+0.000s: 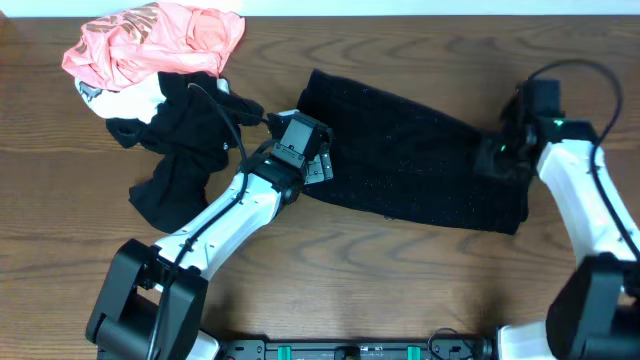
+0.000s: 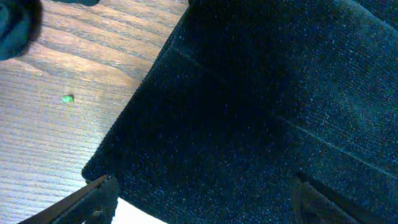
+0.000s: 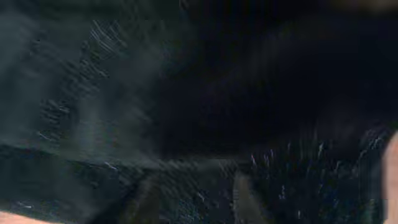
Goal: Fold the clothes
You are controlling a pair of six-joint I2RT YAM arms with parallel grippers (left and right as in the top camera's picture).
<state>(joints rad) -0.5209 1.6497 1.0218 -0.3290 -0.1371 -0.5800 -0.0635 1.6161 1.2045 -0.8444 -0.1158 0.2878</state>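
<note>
Tabletop [image 1: 400,290]; clothes [image 1: 410,160] beneath both jaws.

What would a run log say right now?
clothes: black, fuzzy, spread out | left end effector: open over its left edge | right end effector: at right edge, grip unclear

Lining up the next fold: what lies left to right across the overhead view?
Crumpled salmon-pink fabric garment → left gripper → large black fuzzy knit garment → right gripper, at that garment's right end.
</note>
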